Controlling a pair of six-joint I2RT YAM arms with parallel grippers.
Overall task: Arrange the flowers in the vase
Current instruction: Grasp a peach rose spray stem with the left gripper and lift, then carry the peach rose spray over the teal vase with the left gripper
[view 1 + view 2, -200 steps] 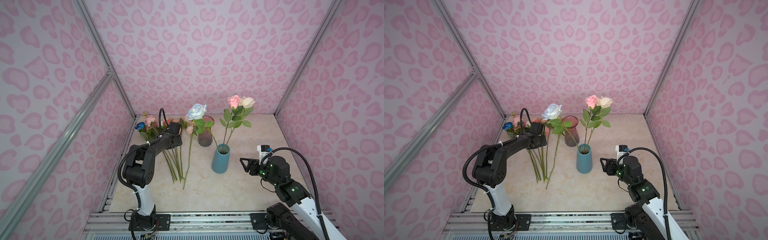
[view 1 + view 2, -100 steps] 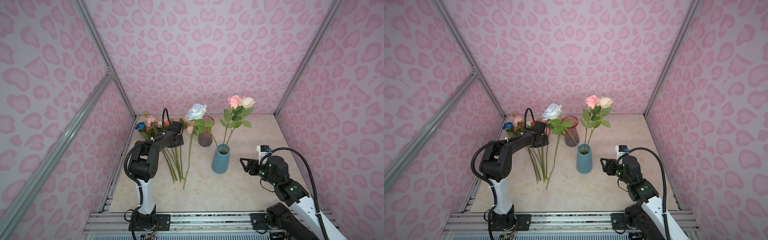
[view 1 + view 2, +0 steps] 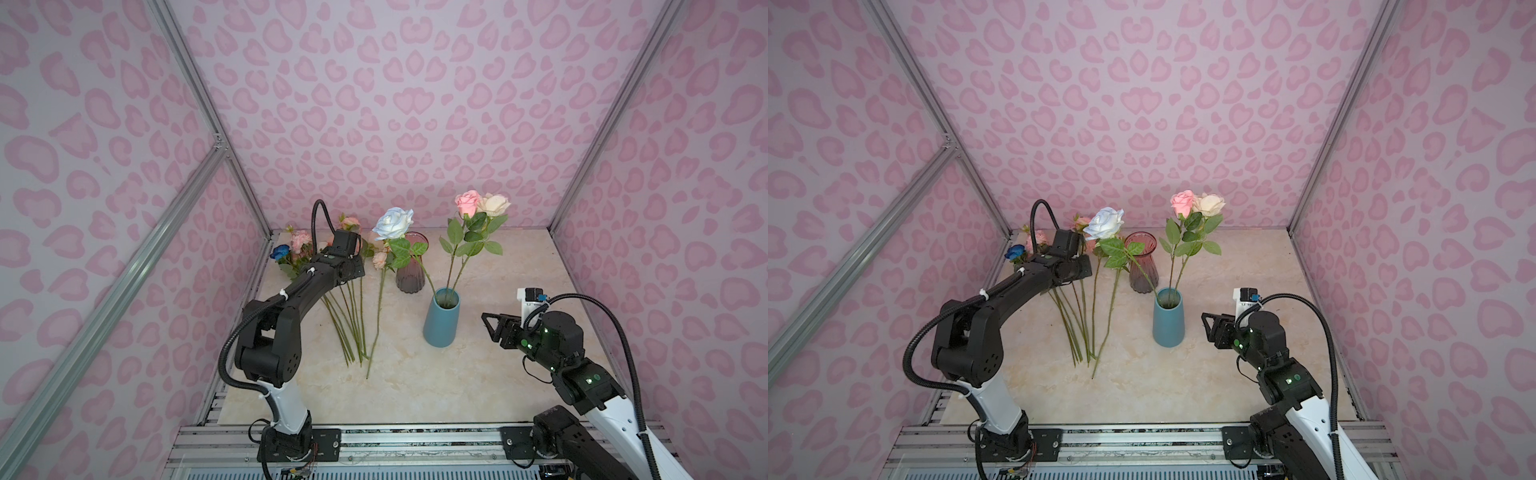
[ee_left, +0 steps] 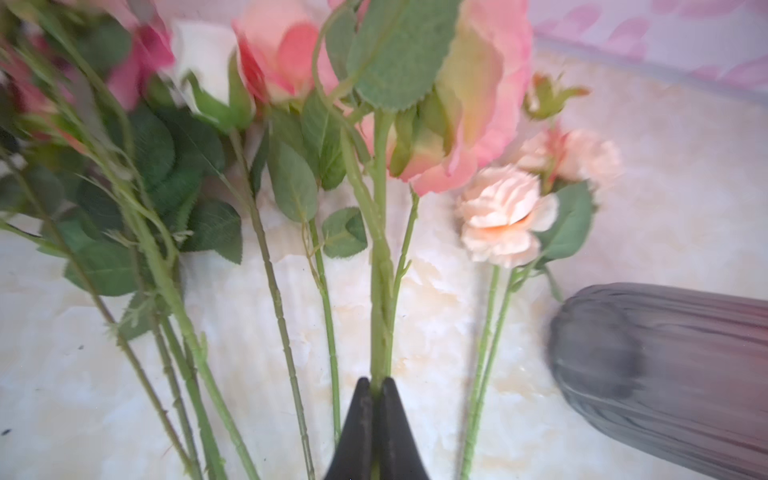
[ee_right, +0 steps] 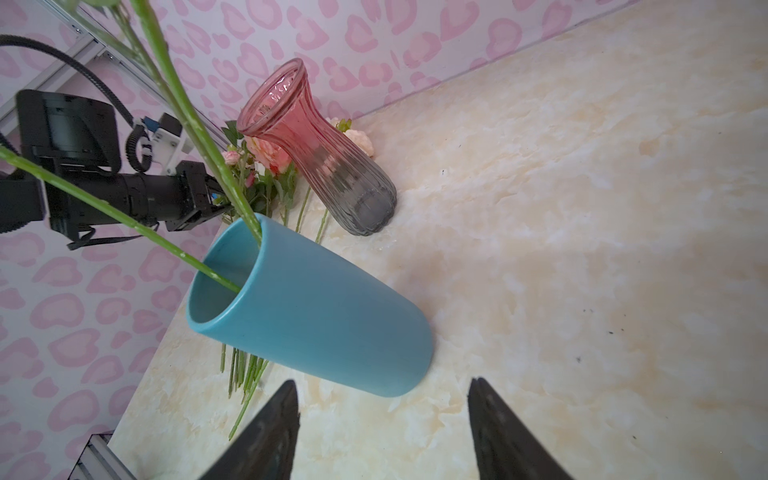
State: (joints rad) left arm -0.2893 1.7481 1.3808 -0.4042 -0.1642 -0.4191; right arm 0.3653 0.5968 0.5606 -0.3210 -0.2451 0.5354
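A blue vase [image 3: 441, 318] [image 3: 1168, 318] [image 5: 316, 316] stands mid-table with a pink rose [image 3: 468, 202], a cream rose [image 3: 493, 203] and a pale blue-white rose [image 3: 392, 221] in it. The other flowers [image 3: 353, 316] [image 4: 282, 174] lie on the table to its left, blooms toward the back wall. My left gripper [image 4: 376, 384] is shut on one thick green stem [image 4: 380, 291] of that bunch, which runs up toward a pink bloom [image 4: 473, 104]. My right gripper [image 3: 492, 326] [image 5: 384, 384] hovers open and empty just right of the vase.
An empty pink-to-grey glass vase [image 3: 409, 266] [image 3: 1143, 266] [image 4: 665, 374] [image 5: 320, 153] stands behind the blue one, close to the lying blooms. Pink patterned walls close in the back and both sides. A metal rail [image 3: 374, 436] runs along the table's front edge.
The left gripper has shut on a stem in the bunch on the table, and its elbow has swung up. The right arm has stayed still.
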